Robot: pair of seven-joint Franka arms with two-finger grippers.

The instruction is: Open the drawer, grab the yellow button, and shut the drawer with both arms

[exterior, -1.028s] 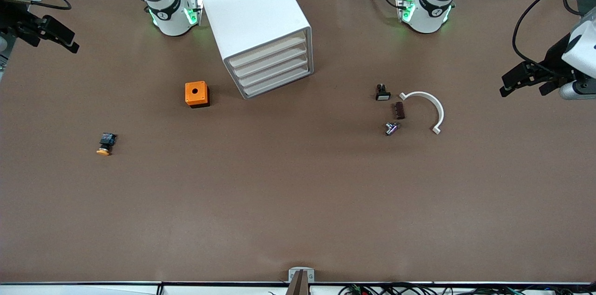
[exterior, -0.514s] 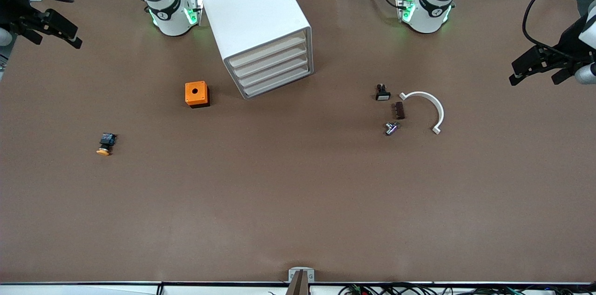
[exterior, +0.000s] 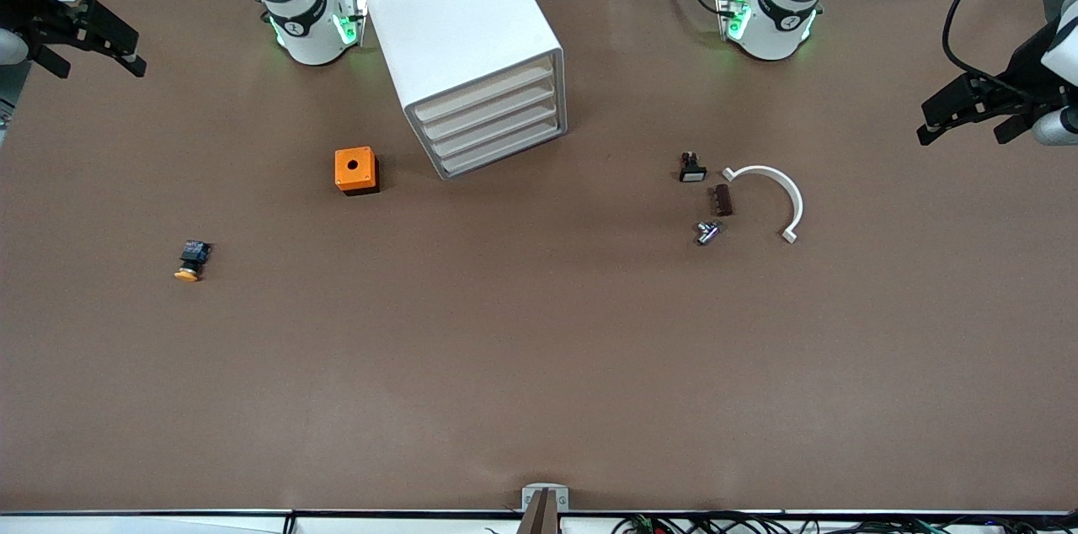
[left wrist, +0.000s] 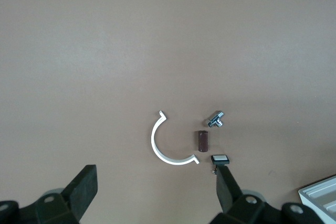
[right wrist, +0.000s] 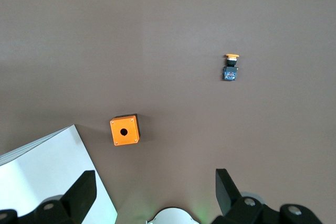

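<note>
Orange-capped button (exterior: 190, 259) on brown table (exterior: 539, 365)

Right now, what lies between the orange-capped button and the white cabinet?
In the front view, only the orange cube lies between the button and the cabinet.

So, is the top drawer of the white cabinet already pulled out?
No, the top drawer sits flush with the three drawers below it in the cabinet, so it is still closed.

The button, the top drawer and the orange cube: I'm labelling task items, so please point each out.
button (exterior: 189, 261), front view, on its black-blue body.
top drawer (exterior: 483, 93), front view, on its white front edge.
orange cube (right wrist: 125, 130), right wrist view, on its top face beside the hole.
</note>
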